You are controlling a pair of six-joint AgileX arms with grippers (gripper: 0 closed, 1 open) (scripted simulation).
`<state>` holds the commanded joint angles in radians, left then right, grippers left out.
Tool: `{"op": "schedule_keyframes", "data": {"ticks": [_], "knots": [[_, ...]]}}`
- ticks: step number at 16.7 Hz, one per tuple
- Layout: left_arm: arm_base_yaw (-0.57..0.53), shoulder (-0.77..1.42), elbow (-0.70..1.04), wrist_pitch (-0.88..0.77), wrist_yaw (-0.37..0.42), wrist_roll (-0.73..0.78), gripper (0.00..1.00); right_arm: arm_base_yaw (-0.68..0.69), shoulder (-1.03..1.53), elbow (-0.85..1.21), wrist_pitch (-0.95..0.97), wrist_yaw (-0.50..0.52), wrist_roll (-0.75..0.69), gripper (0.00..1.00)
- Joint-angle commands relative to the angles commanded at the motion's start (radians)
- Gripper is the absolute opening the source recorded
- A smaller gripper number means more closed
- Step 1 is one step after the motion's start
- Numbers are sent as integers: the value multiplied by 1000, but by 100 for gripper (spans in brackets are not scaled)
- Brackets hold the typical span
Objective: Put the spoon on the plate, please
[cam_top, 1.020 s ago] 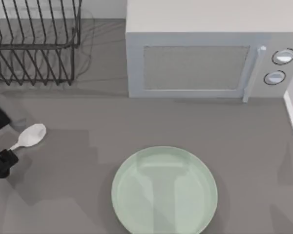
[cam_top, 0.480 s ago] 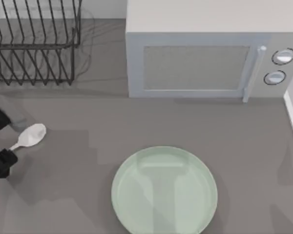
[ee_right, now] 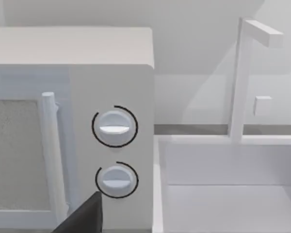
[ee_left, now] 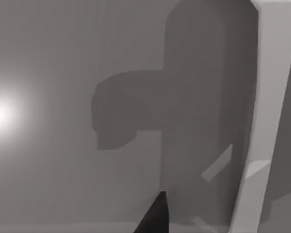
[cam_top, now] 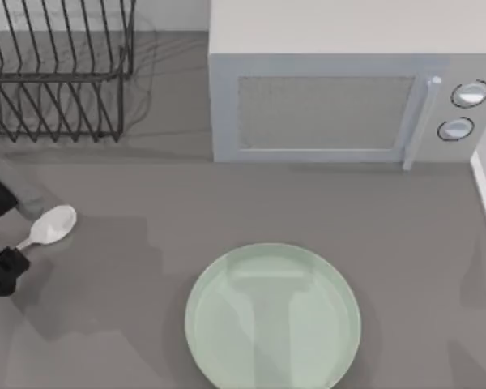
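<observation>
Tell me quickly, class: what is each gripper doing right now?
Left gripper: at the table's left edge, straddling the spoon handle; open or closed cannot be told.
Right gripper: near the microwave; cannot be told.

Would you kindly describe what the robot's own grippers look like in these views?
The left gripper appears as matte black, blocky parts at the top view's left edge. The right gripper shows as a dark, angular wedge before the microwave. No cables or markings are visible.
</observation>
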<state>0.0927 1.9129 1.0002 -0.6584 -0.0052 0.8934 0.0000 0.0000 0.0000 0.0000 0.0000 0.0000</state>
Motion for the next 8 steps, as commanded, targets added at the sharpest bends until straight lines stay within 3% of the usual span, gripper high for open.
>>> {"op": "schedule_keyframes", "data": {"ticks": [4,8], "knots": [[0,0,0,0,0,0,0,0,0,0,0,0,0,100],[-2,-77,53,-105,25,-16,0,0,0,0,0,0,0,100]]}}
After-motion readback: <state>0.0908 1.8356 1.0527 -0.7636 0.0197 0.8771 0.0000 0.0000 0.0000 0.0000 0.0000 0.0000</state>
